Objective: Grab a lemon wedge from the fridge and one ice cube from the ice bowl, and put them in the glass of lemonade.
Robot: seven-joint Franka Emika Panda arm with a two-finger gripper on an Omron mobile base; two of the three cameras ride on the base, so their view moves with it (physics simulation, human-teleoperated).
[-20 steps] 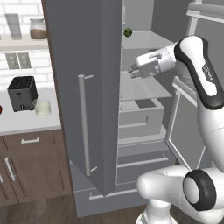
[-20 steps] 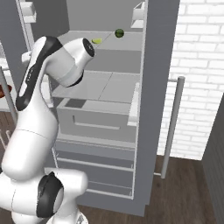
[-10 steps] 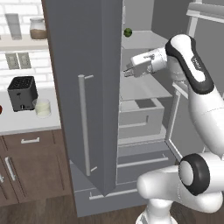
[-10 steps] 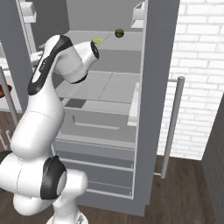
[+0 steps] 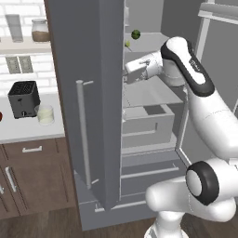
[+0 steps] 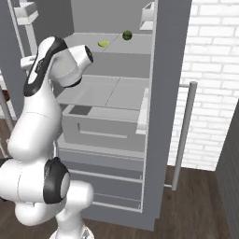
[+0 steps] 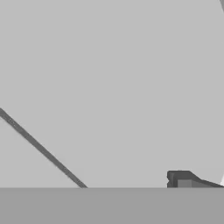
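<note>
The grey fridge (image 5: 88, 93) stands with both doors swung open. On its upper inner shelf lies the small yellow-green lemon wedge (image 5: 127, 43) (image 6: 103, 43). My gripper (image 5: 126, 74) reaches leftward inside the fridge, below the wedge's shelf and close to the left door's edge. It is open with nothing between its fingers. In the hand view one dark fingertip (image 7: 183, 179) rises before a flat pale grey surface. The glass of lemonade (image 5: 45, 114) stands on the counter left of the fridge. The ice bowl is out of view.
A dark green round fruit (image 5: 135, 34) (image 6: 127, 35) sits on the shelf just right of the wedge. A grey drawer (image 5: 146, 124) juts out below my hand. A black toaster (image 5: 24, 98) stands by the tumbler. The wall shelf above holds a tall glass (image 5: 15, 27) and a jar (image 5: 40, 30).
My hand has shifted left toward the left door's edge while the elbow swung up and inward. The jaws stayed open. The wedge and the fruit have not moved.
</note>
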